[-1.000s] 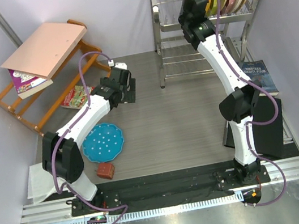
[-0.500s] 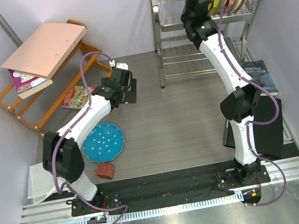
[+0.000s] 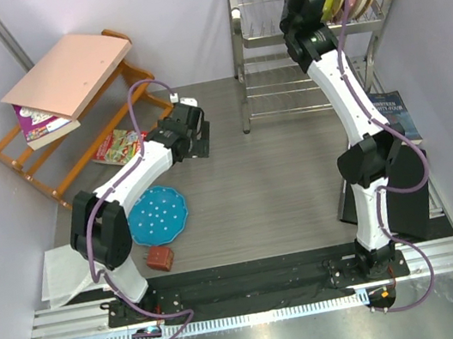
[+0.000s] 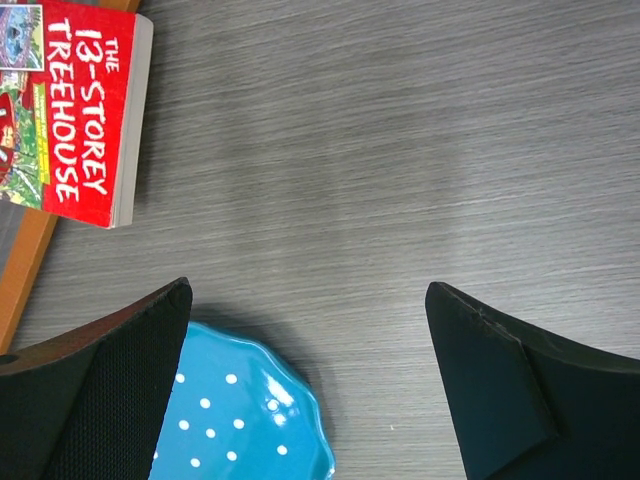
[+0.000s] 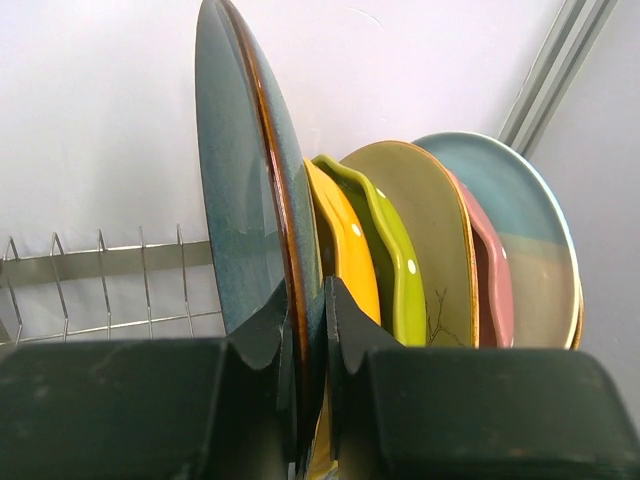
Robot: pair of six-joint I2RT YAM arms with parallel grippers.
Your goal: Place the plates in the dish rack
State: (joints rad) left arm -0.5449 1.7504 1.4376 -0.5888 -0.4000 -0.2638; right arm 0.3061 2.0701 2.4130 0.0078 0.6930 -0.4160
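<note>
Your right gripper (image 5: pixel 308 295) is pinched tight on the rim of the glossy round grey-blue plate (image 5: pixel 240 180). The plate stands on edge at the chrome wire dish rack (image 5: pixel 100 260), with the scalloped orange plate (image 5: pixel 345 240) and lime green plate (image 5: pixel 395 270) just beside the gripper. Your left gripper (image 4: pixel 308 290) gapes wide and holds nothing. The blue dotted scalloped plate (image 4: pixel 240 420) lies flat partly beneath one fingertip. Ahead, a red book (image 4: pixel 85 100) reads "THE 13-STOREY TREEHOUSE".

Eight plates (image 5: pixel 425 235) were in view: seven on edge at the single dish rack (image 3: pixel 253 41), among them one dark grey-blue plate (image 5: pixel 240 200), and one blue dotted plate (image 3: pixel 157 216) on the tabletop (image 3: pixel 265 189). Also counted: three books (image 3: pixel 121 143), one wooden shelf (image 3: pixel 11 153), one brown block (image 3: pixel 160 258), two robot arms (image 3: pixel 346 106).
</note>
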